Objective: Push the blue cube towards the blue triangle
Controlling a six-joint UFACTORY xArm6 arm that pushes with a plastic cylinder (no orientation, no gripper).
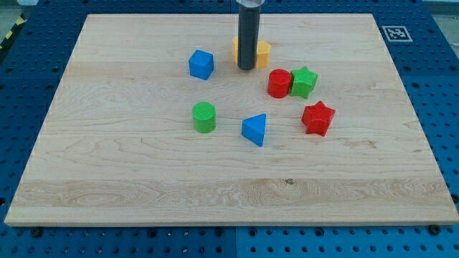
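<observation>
The blue cube (201, 64) sits on the wooden board (129, 165), left of centre in the upper half. The blue triangle (254, 130) lies below and to the right of it, near the middle. My tip (246, 68) is the lower end of the dark rod and rests on the board about a cube's width to the right of the blue cube, not touching it. The rod stands in front of an orange block (263, 51) and hides part of it.
A green cylinder (204, 117) stands left of the blue triangle. A red cylinder (279, 83) and a green star (304, 82) touch each other at the right. A red star (318, 118) lies below them. A blue pegboard table surrounds the board.
</observation>
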